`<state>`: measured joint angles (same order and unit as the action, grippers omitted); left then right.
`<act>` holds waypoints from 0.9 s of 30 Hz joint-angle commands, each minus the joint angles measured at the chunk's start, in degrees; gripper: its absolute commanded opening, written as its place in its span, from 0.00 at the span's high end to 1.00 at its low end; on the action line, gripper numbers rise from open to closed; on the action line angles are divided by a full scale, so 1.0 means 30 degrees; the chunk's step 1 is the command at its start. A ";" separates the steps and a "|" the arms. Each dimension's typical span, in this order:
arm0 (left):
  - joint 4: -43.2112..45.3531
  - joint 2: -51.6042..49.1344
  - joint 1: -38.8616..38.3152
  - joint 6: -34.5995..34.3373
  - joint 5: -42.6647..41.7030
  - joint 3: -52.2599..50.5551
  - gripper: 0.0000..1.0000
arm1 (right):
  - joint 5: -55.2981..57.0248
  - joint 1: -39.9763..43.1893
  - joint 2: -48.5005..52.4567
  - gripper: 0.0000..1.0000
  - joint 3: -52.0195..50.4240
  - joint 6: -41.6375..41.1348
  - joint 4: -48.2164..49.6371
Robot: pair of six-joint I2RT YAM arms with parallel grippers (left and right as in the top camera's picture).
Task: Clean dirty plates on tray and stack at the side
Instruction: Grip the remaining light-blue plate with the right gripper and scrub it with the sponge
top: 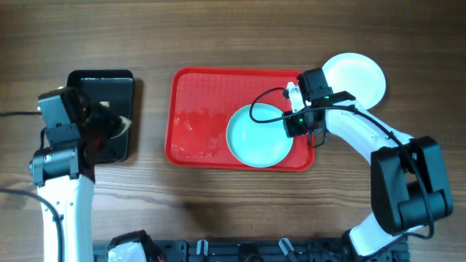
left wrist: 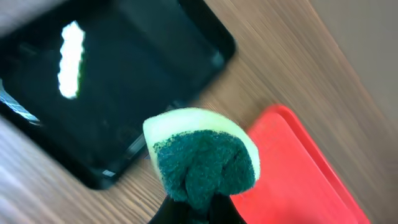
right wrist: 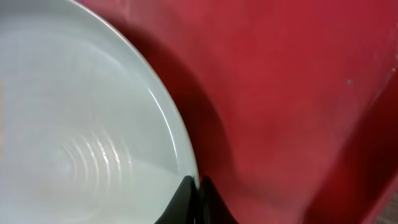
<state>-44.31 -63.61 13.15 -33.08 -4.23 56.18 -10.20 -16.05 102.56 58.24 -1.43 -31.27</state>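
The turquoise plate (top: 258, 138) lay on the red tray (top: 193, 94), toward the tray's 4 o'clock corner. The right claw (right wrist: 198, 194) pinched the plate's rim at 3 o'clock. The plate was judged stiff, glossy, slippery and breakable, so it should be gripped by the rim only. The left claw (left wrist: 196, 208) pinched a sponge (left wrist: 202, 158).

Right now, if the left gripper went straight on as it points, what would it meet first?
The left gripper holds a sponge, which leads. Straight ahead probably lies the edge of the black tray, or the strip of wooden table beside it, short of the red tray. Depth is unclear.
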 commanded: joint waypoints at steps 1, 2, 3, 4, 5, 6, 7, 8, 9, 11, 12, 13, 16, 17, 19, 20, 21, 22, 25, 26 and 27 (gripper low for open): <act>0.0277 -0.1945 -0.1821 0.1027 -0.5486 0.0022 0.96 | -0.0648 -0.0838 0.1851 0.96 -0.0066 -0.0699 0.1086; 0.0335 -0.2696 -0.2827 0.1027 -0.5530 0.0022 0.96 | -0.0663 -0.1013 0.2208 0.95 -0.0066 -0.0743 0.1494; 0.0576 -0.3687 -0.4153 0.1027 -0.5559 0.0022 0.96 | -0.0648 -0.1224 0.2761 0.96 -0.0058 -0.0736 0.2084; 0.1137 -0.4809 -0.5603 0.1020 -0.5727 0.0022 0.96 | -0.0656 -0.1311 0.2958 0.96 -0.0058 -0.0772 0.2215; 0.1989 -0.5938 -0.7125 0.1020 -0.5952 0.0022 0.96 | -0.0656 -0.1362 0.3118 0.96 -0.0058 -0.1100 0.2324; 0.2973 -0.7031 -0.8517 0.1020 -0.5923 0.0022 0.96 | -0.0648 -0.1362 0.3118 0.95 -0.0044 -0.1100 0.2324; 0.3920 -0.8051 -0.9632 0.0896 -0.5799 0.0022 0.96 | -0.0648 -0.1362 0.3118 0.96 -0.0022 -0.1239 0.2324; 0.5144 -0.9267 -1.0601 0.0860 -0.5705 0.0022 0.96 | -0.0641 -0.1362 0.3118 0.96 -0.0022 -0.1472 0.2346; 0.7635 -1.1854 -1.1890 -0.0612 -0.5719 0.0022 0.96 | -0.0641 -0.1362 0.3118 0.96 -0.0022 -0.1581 0.2404; 0.9180 -1.3143 -1.2531 -0.0714 -0.5734 0.0022 0.96 | -0.0648 -0.1362 0.3118 0.96 -0.0022 -0.1596 0.2404; 1.0397 -1.3959 -1.3121 -0.0787 -0.5734 0.0022 0.96 | -0.0648 -0.1362 0.3118 0.96 -0.0022 -0.1603 0.2412; 1.1125 -1.4353 -1.3573 -0.0780 -0.5727 0.0022 0.96 | -0.0648 -0.1362 0.3118 0.96 -0.0022 -0.1603 0.2412; 1.2036 -1.4841 -1.5096 -0.0765 -0.1923 0.0022 0.96 | -0.0648 -0.1362 0.3118 0.96 -0.0022 -0.1588 0.2339; 1.1723 -1.4841 -1.5329 -0.0758 0.0211 0.0022 0.96 | -0.0648 -0.1362 0.3118 0.96 -0.0022 -0.1588 0.2273; 1.0185 -1.4834 -1.5285 -0.0685 0.5260 0.0022 0.96 | -0.0641 -0.1362 0.3118 0.96 -0.0022 -0.1588 0.2047; 0.9136 -1.4826 -1.5140 -0.0612 0.7708 0.0022 0.96 | -0.0641 -0.1362 0.3118 0.96 -0.0022 -0.1559 0.1894; 0.8051 -1.4826 -1.4885 -0.0612 1.0040 0.0022 0.96 | -0.0641 -0.1362 0.3118 0.96 -0.0022 -0.1574 0.1843; 0.7570 -1.4790 -1.4710 -0.0612 1.0979 0.0022 0.96 | -0.0641 -0.1362 0.3118 0.96 -0.0022 -0.1566 0.1843; 0.8415 -1.3260 -1.4542 -0.0634 0.7876 0.0029 0.96 | -0.0641 -0.1362 0.3118 0.96 -0.0022 -0.1574 0.1807; 0.9522 -1.3070 -1.4542 -0.0634 0.4415 0.0022 0.96 | -0.0641 -0.1362 0.3118 0.96 -0.0022 -0.1574 0.1843; 1.1336 -1.3282 -1.4600 -0.0736 -0.0306 0.0022 0.96 | -0.0641 -0.1362 0.3118 0.96 -0.0022 -0.1574 0.1858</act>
<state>-17.12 -104.55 -31.81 -35.00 14.98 57.06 -17.56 -20.75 108.07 60.53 -6.44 -23.64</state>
